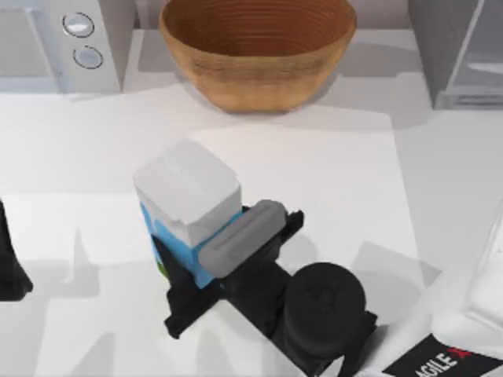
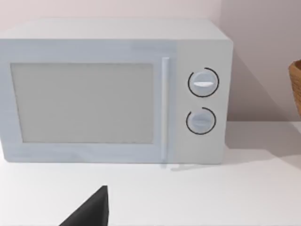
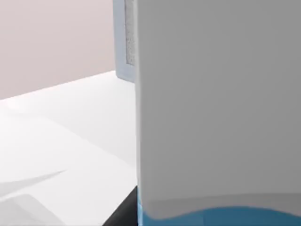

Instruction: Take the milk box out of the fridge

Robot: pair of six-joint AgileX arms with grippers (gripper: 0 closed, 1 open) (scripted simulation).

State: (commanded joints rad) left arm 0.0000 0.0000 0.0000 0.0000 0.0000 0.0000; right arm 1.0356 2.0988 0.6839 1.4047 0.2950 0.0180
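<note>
My right tool (image 1: 206, 253) is clamped on the milk box (image 1: 189, 206), holding it upright above the table (image 1: 346, 173) centre, well clear of the fridge (image 1: 460, 55) at far right.

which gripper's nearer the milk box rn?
Right. The right gripper is clamped around the milk box mid-table; the left gripper sits parked at the table's left edge, well apart.
</note>
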